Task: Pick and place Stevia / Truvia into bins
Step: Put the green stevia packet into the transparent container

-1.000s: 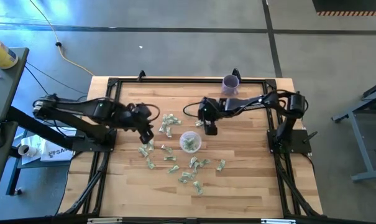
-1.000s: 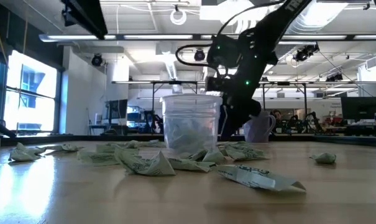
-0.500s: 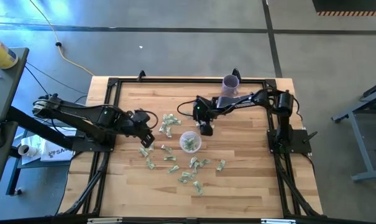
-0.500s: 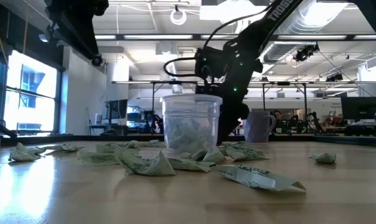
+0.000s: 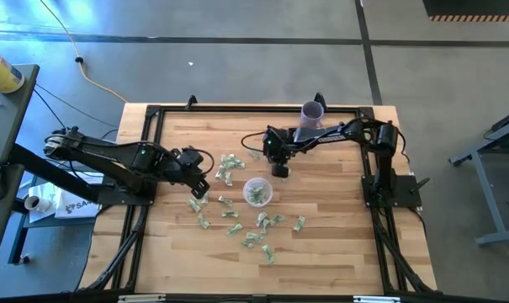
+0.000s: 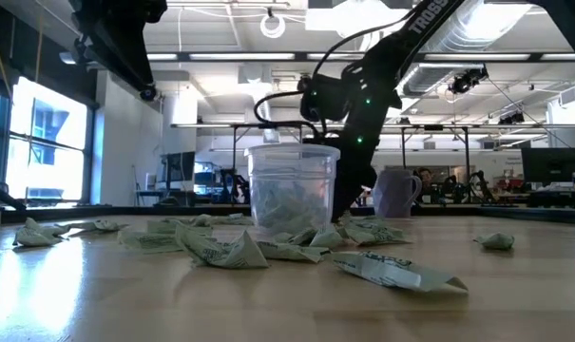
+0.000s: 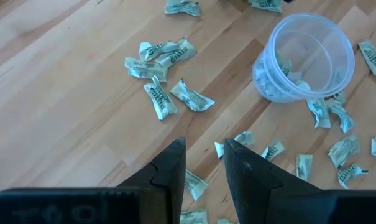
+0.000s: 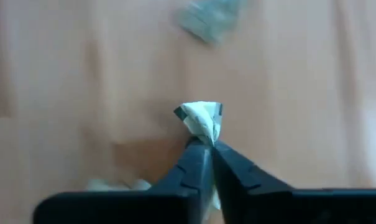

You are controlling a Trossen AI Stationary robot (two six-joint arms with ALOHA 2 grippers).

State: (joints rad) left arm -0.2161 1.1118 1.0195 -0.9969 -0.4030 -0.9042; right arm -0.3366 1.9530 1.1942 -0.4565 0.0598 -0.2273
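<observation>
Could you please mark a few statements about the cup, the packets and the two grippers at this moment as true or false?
1. The right gripper is shut on a sweetener packet. True.
2. The clear cup is empty. False: the left wrist view shows packets already inside it.
3. The left gripper holds a packet. False: its fingers stand slightly apart with nothing between them, above loose packets on the table.
4. A purple cup stands near the table's far edge, apart from the clear cup. True.
5. All the packets are already in the clear cup. False: many lie scattered on the wood around it.
</observation>
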